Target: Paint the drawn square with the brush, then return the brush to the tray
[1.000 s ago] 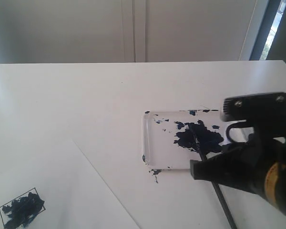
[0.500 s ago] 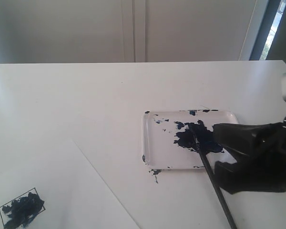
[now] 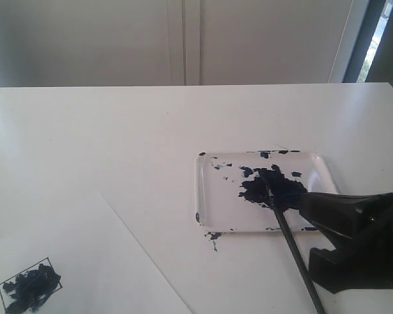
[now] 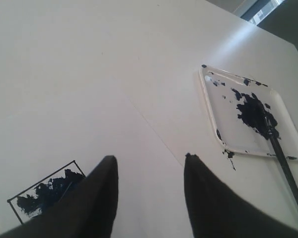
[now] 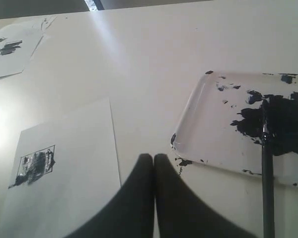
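The tray holds a dark paint blotch. The brush lies with its tip in that blotch and its black handle running over the near rim onto the table. No gripper touches it. My right gripper is shut and empty, beside the handle and short of the tray. Its arm sits at the lower right. The drawn square on the paper sheet is daubed with dark paint. My left gripper hangs open and empty above the paper, next to the square.
Paint specks lie on the table just outside the tray's near left corner. More paper sheets with dark marks lie at the table's far side in the right wrist view. A pale wall rises behind the table.
My right gripper has pulled away from the brush handle toward the lower right and its jaws have closed empty. The brush stays lying on the tray.
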`<state>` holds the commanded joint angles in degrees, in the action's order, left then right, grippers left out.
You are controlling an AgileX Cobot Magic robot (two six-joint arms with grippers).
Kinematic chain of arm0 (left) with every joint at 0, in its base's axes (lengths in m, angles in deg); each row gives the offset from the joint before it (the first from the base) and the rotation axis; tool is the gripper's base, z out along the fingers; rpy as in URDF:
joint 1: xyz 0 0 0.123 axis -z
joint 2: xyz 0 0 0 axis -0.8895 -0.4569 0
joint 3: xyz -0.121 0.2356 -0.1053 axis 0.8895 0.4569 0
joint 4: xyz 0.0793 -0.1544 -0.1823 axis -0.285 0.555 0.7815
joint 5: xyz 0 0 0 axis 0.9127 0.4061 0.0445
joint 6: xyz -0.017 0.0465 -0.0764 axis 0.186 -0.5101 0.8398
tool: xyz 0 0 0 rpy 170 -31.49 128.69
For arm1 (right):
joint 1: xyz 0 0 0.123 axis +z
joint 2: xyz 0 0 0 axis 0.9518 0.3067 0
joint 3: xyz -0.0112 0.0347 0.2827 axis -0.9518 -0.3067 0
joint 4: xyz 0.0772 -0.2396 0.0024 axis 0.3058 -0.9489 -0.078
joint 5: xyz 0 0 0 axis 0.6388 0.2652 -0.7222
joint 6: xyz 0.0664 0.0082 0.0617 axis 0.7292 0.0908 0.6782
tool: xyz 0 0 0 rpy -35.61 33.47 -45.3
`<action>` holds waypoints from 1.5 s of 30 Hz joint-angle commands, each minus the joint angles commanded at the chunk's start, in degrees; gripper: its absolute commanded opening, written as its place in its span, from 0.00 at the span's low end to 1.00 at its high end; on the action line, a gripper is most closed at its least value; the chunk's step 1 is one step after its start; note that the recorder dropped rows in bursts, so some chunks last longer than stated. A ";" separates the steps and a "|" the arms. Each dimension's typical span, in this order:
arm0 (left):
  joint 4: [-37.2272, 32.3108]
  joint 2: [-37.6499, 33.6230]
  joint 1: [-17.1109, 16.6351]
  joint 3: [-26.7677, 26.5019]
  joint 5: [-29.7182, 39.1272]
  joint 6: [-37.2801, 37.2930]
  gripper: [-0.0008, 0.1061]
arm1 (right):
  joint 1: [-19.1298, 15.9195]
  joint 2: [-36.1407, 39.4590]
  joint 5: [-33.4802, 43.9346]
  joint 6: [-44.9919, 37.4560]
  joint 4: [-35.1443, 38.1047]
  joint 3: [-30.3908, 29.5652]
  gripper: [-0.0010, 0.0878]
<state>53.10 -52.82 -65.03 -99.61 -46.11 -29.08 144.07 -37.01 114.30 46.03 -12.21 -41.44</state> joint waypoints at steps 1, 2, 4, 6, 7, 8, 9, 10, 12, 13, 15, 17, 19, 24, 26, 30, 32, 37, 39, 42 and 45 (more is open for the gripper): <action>0.00 0.00 0.00 0.00 -0.11 0.00 0.46 | 0.00 0.00 0.00 0.00 0.00 0.00 0.01; 0.00 0.00 0.00 0.00 -0.11 0.00 0.46 | 0.00 0.00 0.00 0.00 0.00 0.00 0.01; 0.00 0.00 0.00 0.00 -0.11 0.00 0.46 | 0.00 0.00 0.01 0.10 0.00 0.00 0.01; 0.00 0.00 0.00 0.00 -0.11 0.00 0.46 | 0.00 0.00 0.01 0.10 0.00 0.00 0.01; 0.00 0.00 0.00 0.00 -0.11 0.00 0.46 | 0.00 0.00 0.01 0.10 0.00 0.00 0.01; 0.00 0.00 0.00 0.00 -0.11 0.00 0.46 | 0.00 0.00 0.01 0.10 0.00 0.00 0.01; 0.00 0.00 0.00 0.00 -0.11 0.00 0.46 | 0.00 0.00 0.01 0.10 0.00 0.00 0.01; 0.00 0.00 0.00 0.00 -0.11 0.00 0.46 | 0.00 0.00 0.01 0.10 0.00 0.00 0.01; 0.00 0.00 0.00 0.00 -0.11 0.00 0.46 | 0.00 0.00 0.01 0.10 0.00 0.00 0.01; 0.00 0.00 0.00 0.00 -0.11 0.00 0.46 | 0.00 0.00 0.01 0.10 0.00 0.00 0.01; 0.00 0.00 0.00 0.00 -0.11 0.00 0.46 | 0.00 0.00 0.01 0.10 0.00 0.00 0.01; -0.22 0.00 0.40 0.00 -0.23 0.00 0.46 | 0.00 -0.67 -0.02 0.08 0.00 0.00 0.01; -0.22 0.00 0.64 0.00 -0.02 0.00 0.46 | 0.00 -2.25 -0.02 0.08 0.00 0.00 0.01; -0.22 0.78 0.64 0.00 -0.25 0.00 0.46 | -0.11 -9.06 -0.15 0.08 0.00 0.00 0.01; -0.22 2.69 0.64 0.00 -0.25 0.00 0.46 | -1.36 -11.87 -0.69 0.08 0.00 0.00 0.01; -0.22 9.89 0.64 0.00 -0.25 0.00 0.46 | -7.04 -19.49 -0.93 0.08 0.00 0.00 0.01; -0.22 12.72 0.64 0.00 -0.25 0.00 0.46 | -10.65 -22.51 -0.93 0.08 0.00 0.00 0.01; -0.22 19.34 0.64 0.00 -0.25 0.00 0.46 | -19.17 -31.41 -0.93 0.08 0.00 0.00 0.01; -0.22 21.56 0.64 0.00 -0.14 0.00 0.46 | -21.86 -34.72 -1.07 0.08 -0.12 -0.84 0.01; -0.22 23.37 0.64 0.00 -0.25 0.00 0.46 | -25.76 -37.85 -0.96 0.08 -0.12 -5.01 0.01; -0.22 23.37 0.64 0.00 -0.25 0.00 0.46 | -28.69 -37.85 -0.74 0.08 -0.12 -10.42 0.01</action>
<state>52.88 -29.46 -64.39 -99.61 -46.36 -29.08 115.39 -74.86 113.56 46.11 -12.34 -51.86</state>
